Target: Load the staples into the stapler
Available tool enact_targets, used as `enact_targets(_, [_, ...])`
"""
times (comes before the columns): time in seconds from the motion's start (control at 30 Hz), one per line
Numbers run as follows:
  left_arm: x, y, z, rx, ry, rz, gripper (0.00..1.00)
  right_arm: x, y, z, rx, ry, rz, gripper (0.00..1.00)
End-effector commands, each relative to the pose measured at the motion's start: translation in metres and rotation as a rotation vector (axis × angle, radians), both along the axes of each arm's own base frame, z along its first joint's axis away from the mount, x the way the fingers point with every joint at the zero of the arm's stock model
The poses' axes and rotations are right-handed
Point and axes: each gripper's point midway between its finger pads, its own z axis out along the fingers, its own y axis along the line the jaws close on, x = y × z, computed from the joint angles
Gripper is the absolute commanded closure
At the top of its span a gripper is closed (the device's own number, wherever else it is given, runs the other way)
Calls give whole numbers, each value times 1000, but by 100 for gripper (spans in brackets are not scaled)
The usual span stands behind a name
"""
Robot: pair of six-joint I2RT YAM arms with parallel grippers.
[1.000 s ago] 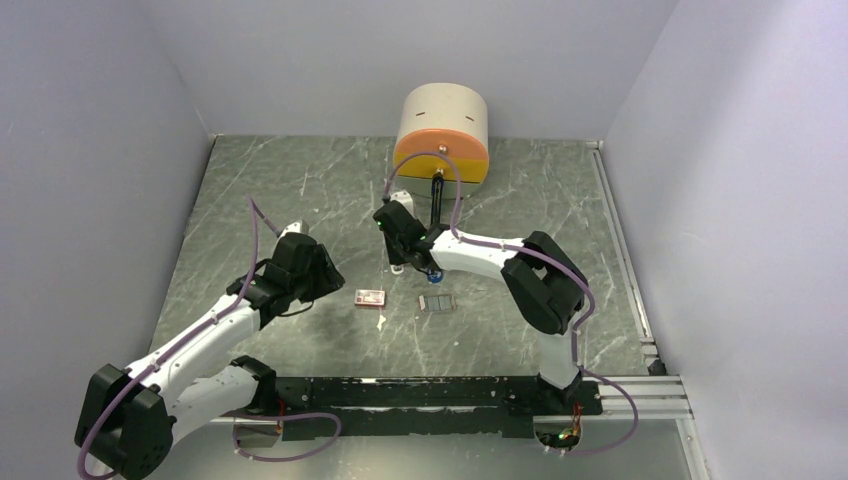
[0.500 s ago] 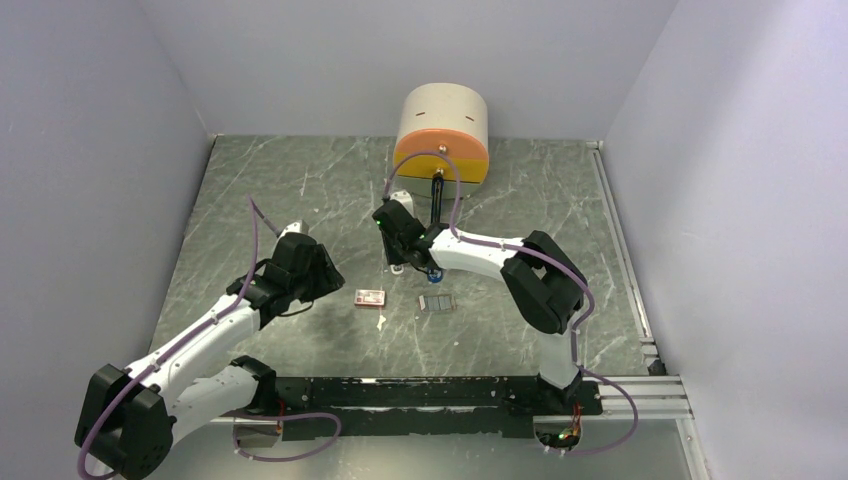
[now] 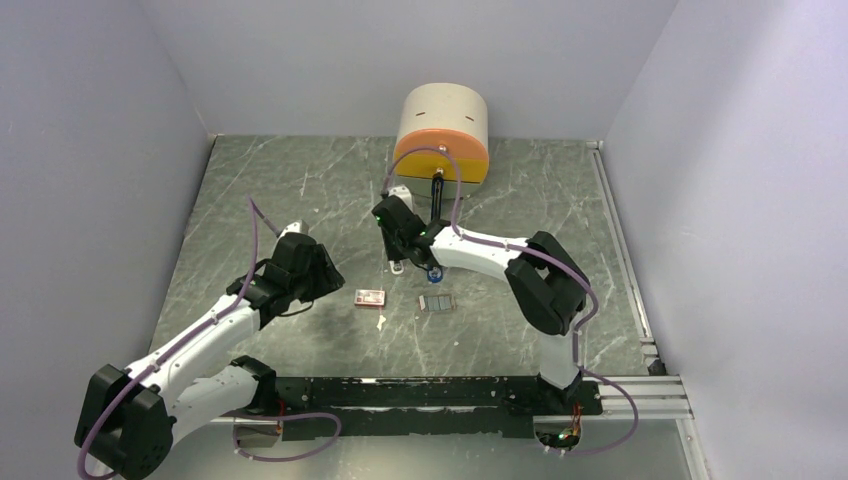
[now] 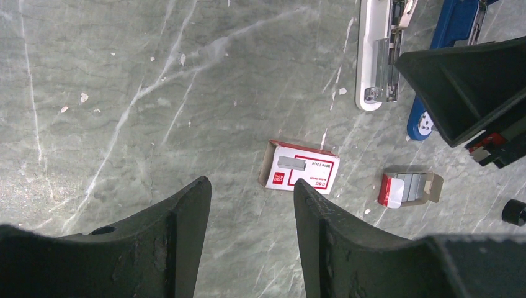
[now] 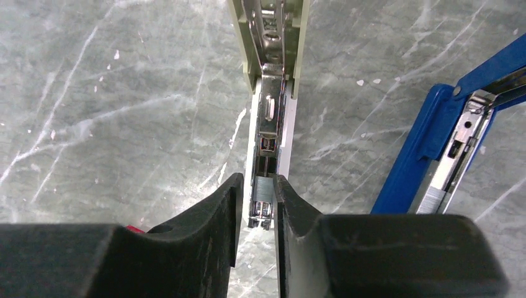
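Right jaws have let go of the ribbed silvery staples (image 5: 263,197) in the open white stapler (image 5: 267,93); left jaws stand apart.

Right wrist view: the white stapler (image 5: 271,93) runs off frame at 12 o'clock, the blue stapler (image 5: 434,161) at 3 o'clock. The staples (image 5: 263,197) sit between the right gripper (image 5: 257,186) fingers, no longer held. Top view: most of the white stapler is hidden under that wrist. Left wrist view: print on the red-and-white box (image 4: 302,172) is too small to read.
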Motion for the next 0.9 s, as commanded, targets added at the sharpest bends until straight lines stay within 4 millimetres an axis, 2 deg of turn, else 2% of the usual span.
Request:
enact_targets(0.0, [1, -3, 7, -34, -24, -13, 42, 21, 5, 54, 80, -106, -13, 69])
enact_targets(0.03, [1, -5, 7, -40, -26, -20, 41, 23, 4, 60, 88, -116, -10, 66])
enact_targets(0.13, [0, -11, 11, -73, -32, -41, 36, 30, 2, 74, 105, -133, -10, 43])
enact_targets(0.27, [-1, -15, 12, -102, -35, -46, 31, 43, 1, 83, 114, -137, -9, 35])
enact_targets(0.63, [-7, -16, 15, -151, -45, -30, 25, 80, 21, 88, 57, -168, 46, 27])
enact_targets(0.8, [-9, -19, 12, -162, -36, -43, 12, 88, 22, 77, 21, -146, 42, 28])
enact_targets(0.87, [-9, -19, 12, -161, -35, -46, 10, 88, 21, 71, 14, -137, 37, 31])
